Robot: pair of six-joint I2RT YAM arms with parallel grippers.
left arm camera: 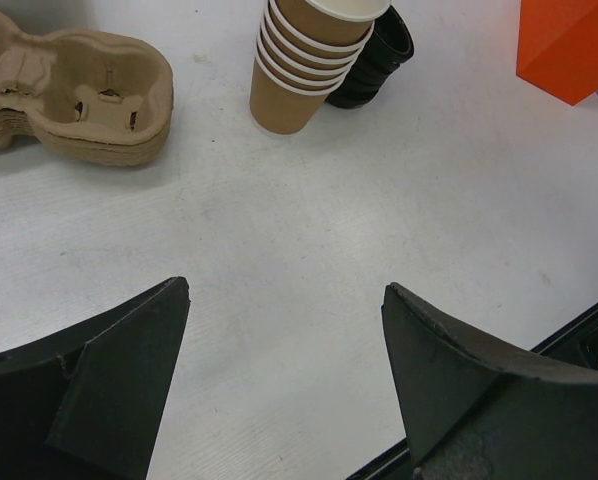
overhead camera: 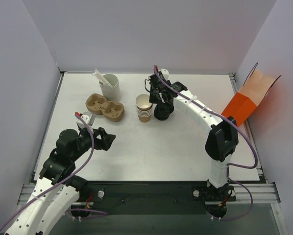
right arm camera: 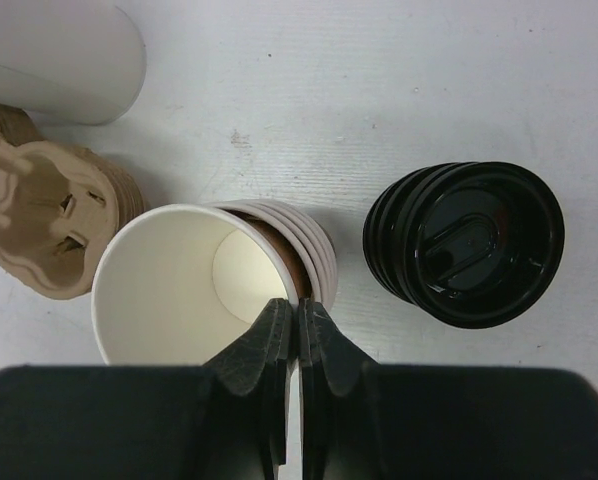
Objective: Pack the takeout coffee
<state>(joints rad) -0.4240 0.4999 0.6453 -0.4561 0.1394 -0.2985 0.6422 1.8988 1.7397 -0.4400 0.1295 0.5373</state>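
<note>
Right jaws pinch the rim of the top cup [right arm camera: 179,280] on the stack [left arm camera: 289,90]; left jaws stand wide apart over the bare table [left arm camera: 309,250]. We see no lidded coffee yet, only lids [right arm camera: 469,240] just beside the stack. Lifting could drag nested cups up or topple the stack. No writing is legible.

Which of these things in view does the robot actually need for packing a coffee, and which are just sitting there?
Likely for the job: stack of paper cups, its top cup pinched at the rim by the shut right gripper; pile of black lids; pulp cup carriers; orange bag.

Probably just lying about: white tumbler holding sticks. No lidded coffee is in view.
</note>
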